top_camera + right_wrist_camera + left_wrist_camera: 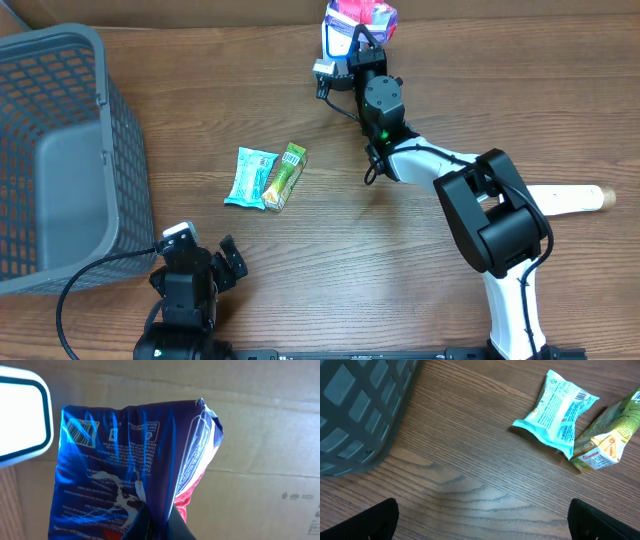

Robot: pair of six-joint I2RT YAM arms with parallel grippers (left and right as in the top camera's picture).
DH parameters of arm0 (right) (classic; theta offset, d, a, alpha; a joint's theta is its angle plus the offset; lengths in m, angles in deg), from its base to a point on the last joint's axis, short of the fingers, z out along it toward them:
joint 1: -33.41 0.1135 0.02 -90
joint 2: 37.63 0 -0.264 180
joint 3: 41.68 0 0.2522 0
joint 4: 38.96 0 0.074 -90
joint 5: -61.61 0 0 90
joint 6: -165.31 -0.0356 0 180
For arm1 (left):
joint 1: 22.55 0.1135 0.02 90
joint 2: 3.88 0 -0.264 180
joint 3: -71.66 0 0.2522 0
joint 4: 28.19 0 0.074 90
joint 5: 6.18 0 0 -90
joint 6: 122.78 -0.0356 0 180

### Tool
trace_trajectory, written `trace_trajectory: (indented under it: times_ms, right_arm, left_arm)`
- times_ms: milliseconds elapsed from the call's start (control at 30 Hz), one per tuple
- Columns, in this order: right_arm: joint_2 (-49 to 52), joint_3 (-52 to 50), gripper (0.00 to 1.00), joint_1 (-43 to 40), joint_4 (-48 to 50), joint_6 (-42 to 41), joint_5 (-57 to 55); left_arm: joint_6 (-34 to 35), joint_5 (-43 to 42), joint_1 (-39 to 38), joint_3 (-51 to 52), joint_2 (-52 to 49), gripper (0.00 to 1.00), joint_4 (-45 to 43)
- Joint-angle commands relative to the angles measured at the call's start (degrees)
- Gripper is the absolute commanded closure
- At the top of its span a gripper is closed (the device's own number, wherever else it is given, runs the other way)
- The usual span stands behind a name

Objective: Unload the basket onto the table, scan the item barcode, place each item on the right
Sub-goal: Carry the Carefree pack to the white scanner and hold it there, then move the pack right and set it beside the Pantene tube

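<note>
My right gripper (159, 520) is shut on the lower edge of a blue and purple snack bag (125, 465) and holds it up at the table's far edge. A barcode (80, 432) shows at the bag's upper left, close to a white scanner (20, 415) with a dark rim. From overhead the bag (362, 16) shows pink and white beside the scanner (334, 40), with the right gripper (352, 48) just under it. My left gripper (196, 262) stands open over bare wood near the front, nothing between its fingers (375, 522).
A grey plastic basket (60, 150) fills the left side. A teal packet (250, 177) and a green packet (285, 176) lie side by side mid-table, also the teal packet (560, 412) and the green packet (607, 435) ahead of my left gripper. A white tube-like package (570, 198) lies at the right.
</note>
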Motion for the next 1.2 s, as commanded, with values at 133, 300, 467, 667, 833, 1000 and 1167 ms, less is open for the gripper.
trace_trajectory:
  times_ms: [133,300,467,667,833,1000,1167]
  right_arm:
    - [-14.32,1.11,0.96,4.35,-12.09,-8.76,-7.43]
    - [-26.60,1.11,0.96,7.91,-32.85,-22.88,-11.13]
    - [-39.36,1.11,0.96,10.01,-56.98,-59.08,-5.20]
    - [-47.63,1.11,0.96,4.33,-79.47,-110.84,2.73]
    - [-47.91,1.11,0.96,-6.69,-95.95,-141.26,2.86]
    - [-47.69,0.87,0.96,-21.03,-103.19,-148.45,5.66]
    - [-46.42,-3.72,0.96,-33.88,-101.37,-153.26,8.20]
  left_arm:
    - [0.98,0.79,-0.11,-0.02,0.50,0.00,-0.35]
    - [0.98,0.79,-0.11,-0.02,0.50,0.00,-0.35]
    - [0.98,0.79,-0.11,-0.02,0.50,0.00,-0.35]
    - [0.98,0.79,-0.11,-0.02,0.50,0.00,-0.35]
    - [1.01,0.79,-0.11,-0.02,0.50,0.00,-0.35]
    - [0.98,0.79,-0.11,-0.02,0.50,0.00,-0.35]
    - [0.98,0.79,-0.11,-0.02,0.50,0.00,-0.35]
